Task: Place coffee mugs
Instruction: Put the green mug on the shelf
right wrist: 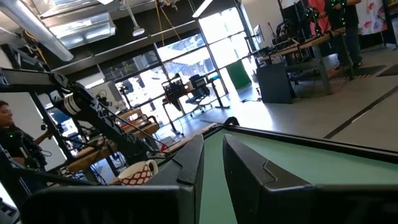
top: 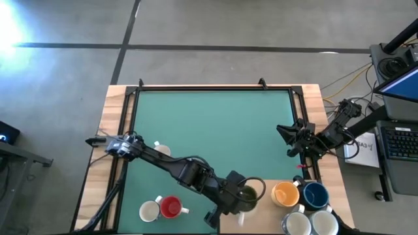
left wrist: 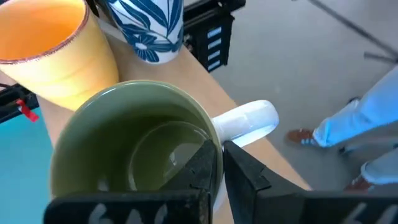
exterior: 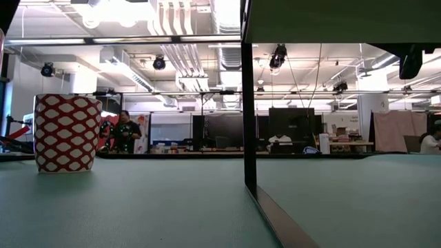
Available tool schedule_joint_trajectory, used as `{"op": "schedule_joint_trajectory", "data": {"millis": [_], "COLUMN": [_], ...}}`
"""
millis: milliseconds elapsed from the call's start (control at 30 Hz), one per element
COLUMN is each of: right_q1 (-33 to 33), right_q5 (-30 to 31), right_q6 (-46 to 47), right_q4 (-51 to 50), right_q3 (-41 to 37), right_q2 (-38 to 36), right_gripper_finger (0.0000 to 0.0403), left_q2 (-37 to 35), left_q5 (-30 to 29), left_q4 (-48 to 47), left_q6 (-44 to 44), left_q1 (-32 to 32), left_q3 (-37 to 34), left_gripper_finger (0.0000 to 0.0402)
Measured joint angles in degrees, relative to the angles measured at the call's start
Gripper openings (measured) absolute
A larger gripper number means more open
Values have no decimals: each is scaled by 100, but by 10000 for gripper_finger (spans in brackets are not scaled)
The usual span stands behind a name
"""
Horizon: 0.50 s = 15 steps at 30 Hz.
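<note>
Two arms, both dark and matte, built of slim tubular links with bulkier rounded joints. Left arm (top: 176, 166): black, with a pale grey section and thin cabling near its base. Right arm (top: 333, 130): black, cable loops at the joints. Gripper fingers (left wrist: 249, 177): flat, angular, black, with stepped edges.

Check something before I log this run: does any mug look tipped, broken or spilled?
Nothing stands out. The left gripper pinches the rim of the upright green-lined mug, which is empty; the orange mug and blue mug beside it stand upright.
</note>
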Motion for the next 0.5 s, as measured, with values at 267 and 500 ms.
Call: {"op": "schedule_joint_trajectory", "data": {"millis": [267,500], "right_q1": [-2,0], "right_q5": [0,0], "right_q6": [-53,-49], "right_q4": [1,1], "right_q3": [0,0], "right_q2": [4,4], "right_gripper_finger": [50,50], "left_q2": [159,181], "left_q5": [-5,-5], "left_q4": [476,802], "left_q6": [-643,-1038], "left_q1": [0,-35], "left_q3": [-40,-45], "left_gripper_finger": [8,8]}}
